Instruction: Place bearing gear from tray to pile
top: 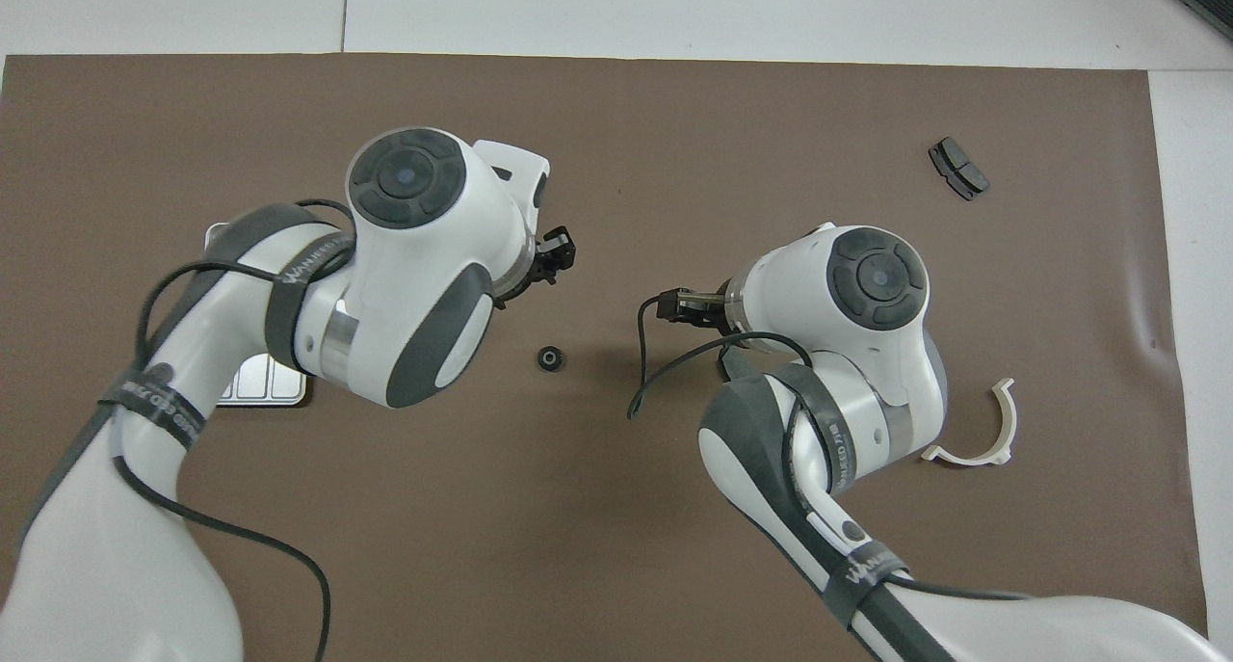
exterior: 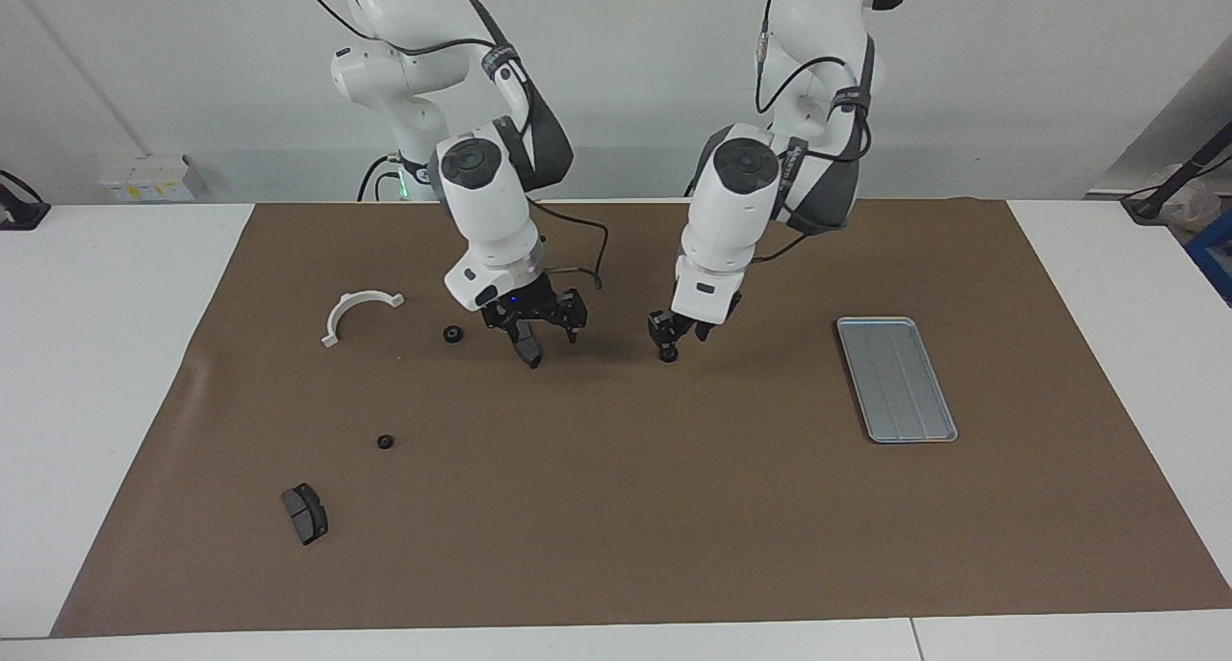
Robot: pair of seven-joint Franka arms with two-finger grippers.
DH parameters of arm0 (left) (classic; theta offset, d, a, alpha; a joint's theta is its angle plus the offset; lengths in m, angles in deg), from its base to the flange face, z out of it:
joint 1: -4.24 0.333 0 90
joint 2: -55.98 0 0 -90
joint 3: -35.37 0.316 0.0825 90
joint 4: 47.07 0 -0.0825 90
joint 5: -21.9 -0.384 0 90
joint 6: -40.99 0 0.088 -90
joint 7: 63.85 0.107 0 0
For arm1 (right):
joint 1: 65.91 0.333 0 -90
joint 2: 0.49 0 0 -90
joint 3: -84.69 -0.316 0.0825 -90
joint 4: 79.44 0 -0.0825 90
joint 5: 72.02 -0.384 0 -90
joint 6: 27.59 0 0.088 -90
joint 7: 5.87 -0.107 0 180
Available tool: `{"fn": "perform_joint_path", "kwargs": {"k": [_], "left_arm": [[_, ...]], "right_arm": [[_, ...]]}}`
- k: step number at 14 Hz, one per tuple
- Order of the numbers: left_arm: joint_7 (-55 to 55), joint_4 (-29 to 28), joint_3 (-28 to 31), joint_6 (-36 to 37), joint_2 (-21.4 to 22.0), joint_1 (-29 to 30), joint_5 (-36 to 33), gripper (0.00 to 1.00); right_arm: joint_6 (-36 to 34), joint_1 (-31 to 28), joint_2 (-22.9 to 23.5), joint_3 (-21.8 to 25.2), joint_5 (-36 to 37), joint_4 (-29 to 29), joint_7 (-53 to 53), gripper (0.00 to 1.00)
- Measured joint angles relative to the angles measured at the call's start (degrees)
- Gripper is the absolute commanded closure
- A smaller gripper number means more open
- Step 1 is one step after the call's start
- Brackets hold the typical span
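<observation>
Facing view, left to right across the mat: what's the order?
brake pad → white bracket → bearing gear beside the bracket → right gripper → left gripper → tray

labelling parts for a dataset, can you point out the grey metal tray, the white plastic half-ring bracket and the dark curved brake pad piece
grey metal grooved tray (exterior: 895,379): facing view, on its grooved floor.
white plastic half-ring bracket (exterior: 358,302): facing view, on top of its arc.
dark grey curved brake pad piece (exterior: 305,513): facing view, on its upper face.
</observation>
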Motion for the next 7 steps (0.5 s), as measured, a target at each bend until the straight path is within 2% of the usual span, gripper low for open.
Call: {"fn": "perform_joint_path", "kwargs": {"k": [2, 4, 7], "left_arm": [[5.6, 4.3, 0.2, 7.8, 0.9, 4.1, 0.0, 0.35], [11.9, 6.3, 0.6, 13.2, 1.3, 7.4, 0.0, 0.34], [20.2, 8.3, 0.7, 16.8, 1.6, 12.6, 0.0, 0.26]], "right_arm": [[-0.3, 2.5, 3.3, 0.0, 2.6, 4.3, -5.9, 0.00], [-2.2, 6.0, 7.9, 0.0, 7.5, 10.3, -13.8, 0.00], [-6.3, 10.9, 16.7, -0.1, 13.7, 21.1, -24.6, 0.00]]}}
